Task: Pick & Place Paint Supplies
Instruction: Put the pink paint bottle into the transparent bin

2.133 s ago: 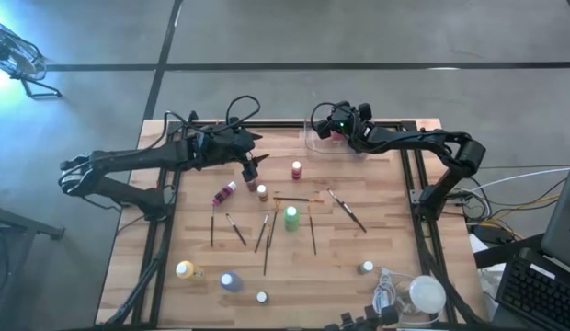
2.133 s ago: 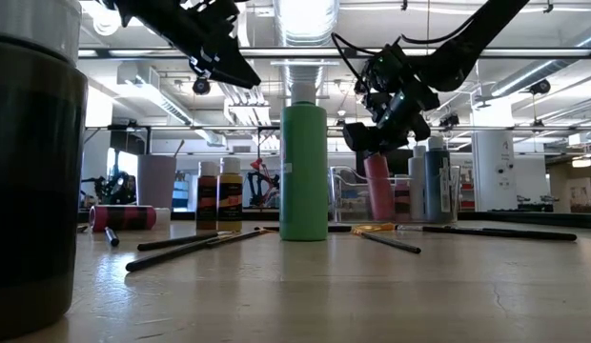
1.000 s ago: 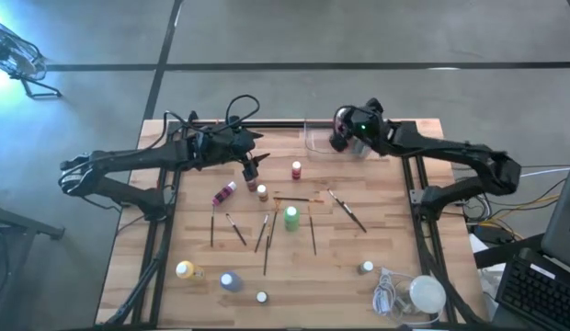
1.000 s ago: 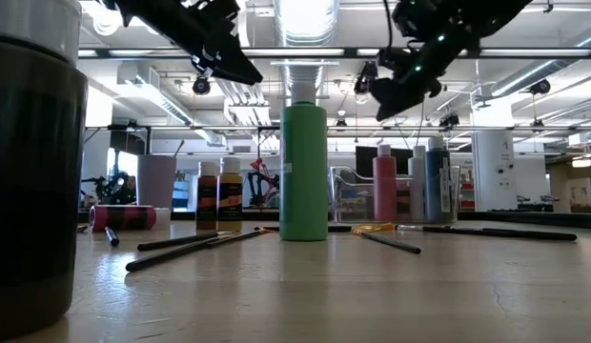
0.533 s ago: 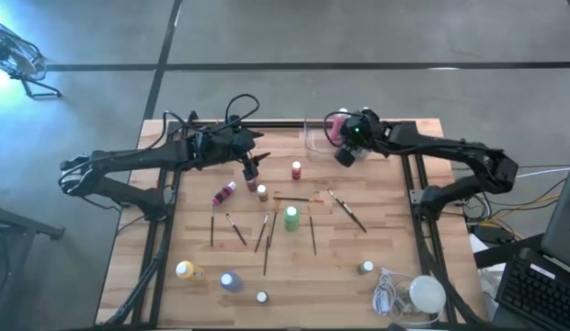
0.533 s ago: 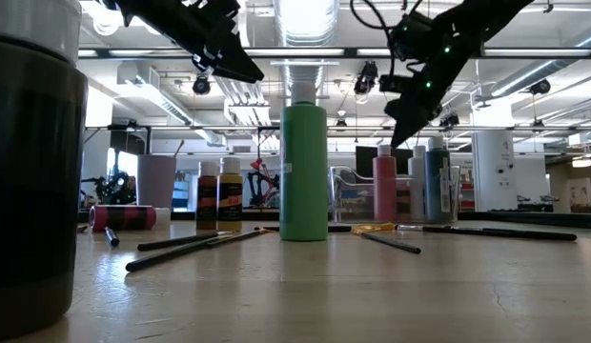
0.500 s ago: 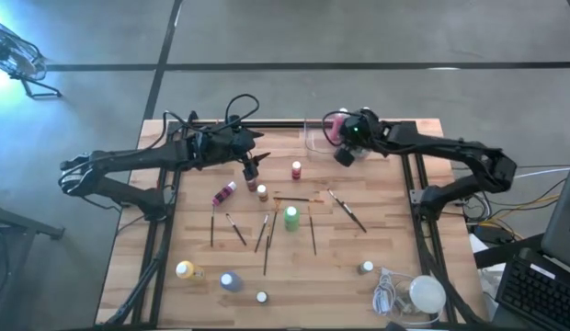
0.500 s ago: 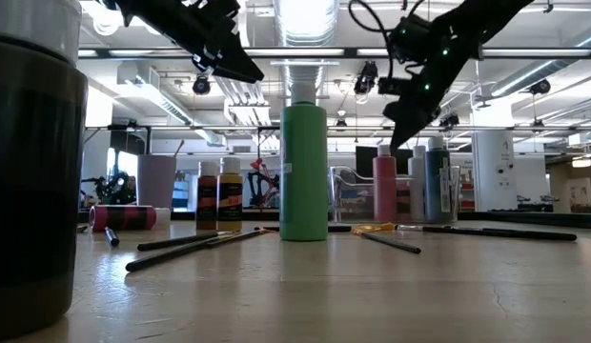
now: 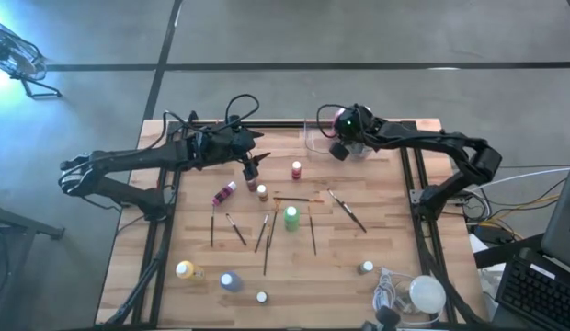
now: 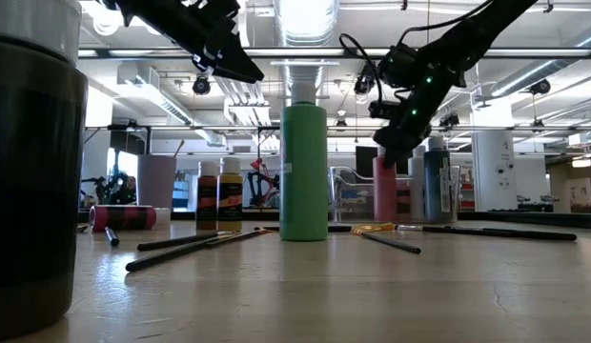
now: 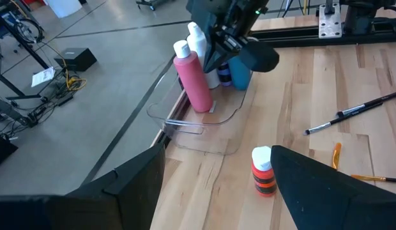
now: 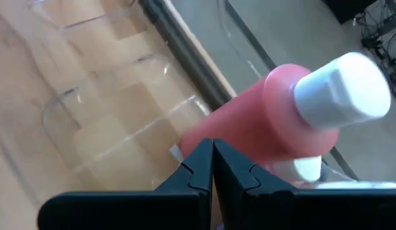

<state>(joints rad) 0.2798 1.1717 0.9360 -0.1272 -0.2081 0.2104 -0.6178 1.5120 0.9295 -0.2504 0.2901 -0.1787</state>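
**Pink bottle in tray, right gripper clear of it**

Pink bottle (image 11: 194, 75) stands upright in the clear tray (image 11: 204, 131) at the table's far edge, w/ a white bottle (image 11: 198, 45) and a blue one (image 11: 241, 74) beside it. Right gripper (image 12: 211, 167) hovers just above, fingers pressed together, empty. Best move: lift straight up (don't clip the cap), then head for the red bottle (image 9: 296, 170). Left gripper (image 9: 251, 169) waits mid-table, jaws spread, holding nothing.
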